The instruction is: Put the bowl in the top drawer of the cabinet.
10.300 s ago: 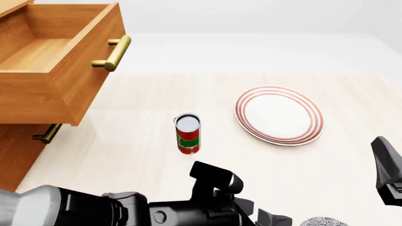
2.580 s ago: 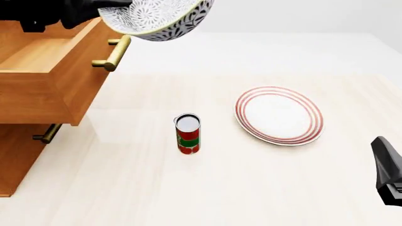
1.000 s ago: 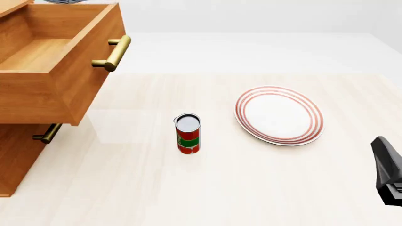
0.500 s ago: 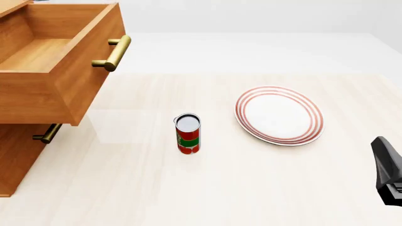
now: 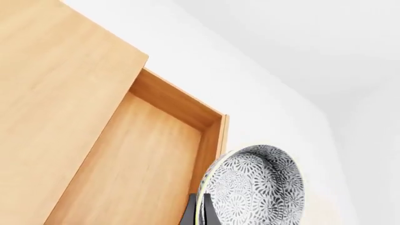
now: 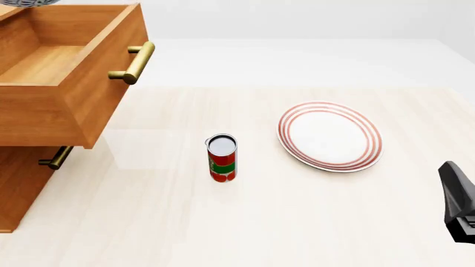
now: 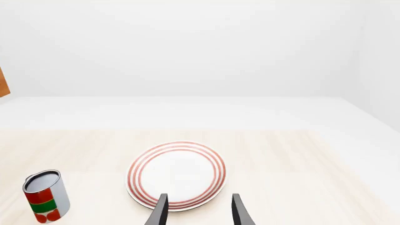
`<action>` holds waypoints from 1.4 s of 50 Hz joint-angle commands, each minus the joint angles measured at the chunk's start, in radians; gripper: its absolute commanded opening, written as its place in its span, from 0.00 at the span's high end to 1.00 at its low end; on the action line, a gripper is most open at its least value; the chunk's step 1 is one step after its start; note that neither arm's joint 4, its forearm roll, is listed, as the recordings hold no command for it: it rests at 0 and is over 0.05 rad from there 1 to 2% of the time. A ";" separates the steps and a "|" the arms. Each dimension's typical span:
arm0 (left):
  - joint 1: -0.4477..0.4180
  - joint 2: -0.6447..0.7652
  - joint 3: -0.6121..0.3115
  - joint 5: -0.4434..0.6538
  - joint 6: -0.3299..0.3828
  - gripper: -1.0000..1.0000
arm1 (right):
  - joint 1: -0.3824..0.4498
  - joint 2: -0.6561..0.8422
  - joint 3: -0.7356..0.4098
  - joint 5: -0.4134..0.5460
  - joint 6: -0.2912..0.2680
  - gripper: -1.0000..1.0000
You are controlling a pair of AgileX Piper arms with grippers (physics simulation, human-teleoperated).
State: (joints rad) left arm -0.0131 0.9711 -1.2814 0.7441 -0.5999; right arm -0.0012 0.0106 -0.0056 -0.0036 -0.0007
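Up at the top-left edge of the front view, only a sliver of the round white bowl with the dense blue-grey leafy pattern [image 6: 22,2] shows, above the pulled-out top drawer, a light-brown wooden box [image 6: 55,83] with a horizontal brass bar handle [image 6: 135,62]. From the left wrist camera the bowl [image 5: 256,185] is tipped on edge, its rim pinched by the dark left gripper [image 5: 196,213], and it hangs beside the drawer's side wall [image 5: 209,154] with the drawer's bare floor next to it. The light-brown wooden cabinet [image 6: 19,183] carries a lower drawer handle [image 6: 55,158] beneath. On the pale wooden table [image 6: 245,222] stand a red-and-green tin can [image 6: 222,158] and, well apart from it, a flat white plate with red rings [image 6: 330,136]. The right gripper [image 7: 197,211] sits off to the right of the plate, fingers spread and holding nothing.
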 commanded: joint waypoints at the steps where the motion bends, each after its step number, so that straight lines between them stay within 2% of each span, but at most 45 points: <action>1: 0.044 0.019 -0.021 0.006 0.027 1.00 | 0.000 0.000 0.000 0.000 0.000 0.00; 30: 0.108 0.107 -0.061 0.008 0.100 1.00 | 0.000 0.000 0.000 0.000 0.000 0.00; 55: 0.128 0.120 0.007 -0.027 0.121 1.00 | 0.000 0.000 0.000 0.000 0.000 0.00; 70: 0.136 0.140 0.016 -0.040 0.139 1.00 | 0.000 0.000 0.000 0.000 0.000 0.00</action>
State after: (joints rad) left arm 0.1179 1.1035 -1.2685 0.7142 -0.4757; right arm -0.0012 0.0106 -0.0056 -0.0036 -0.0007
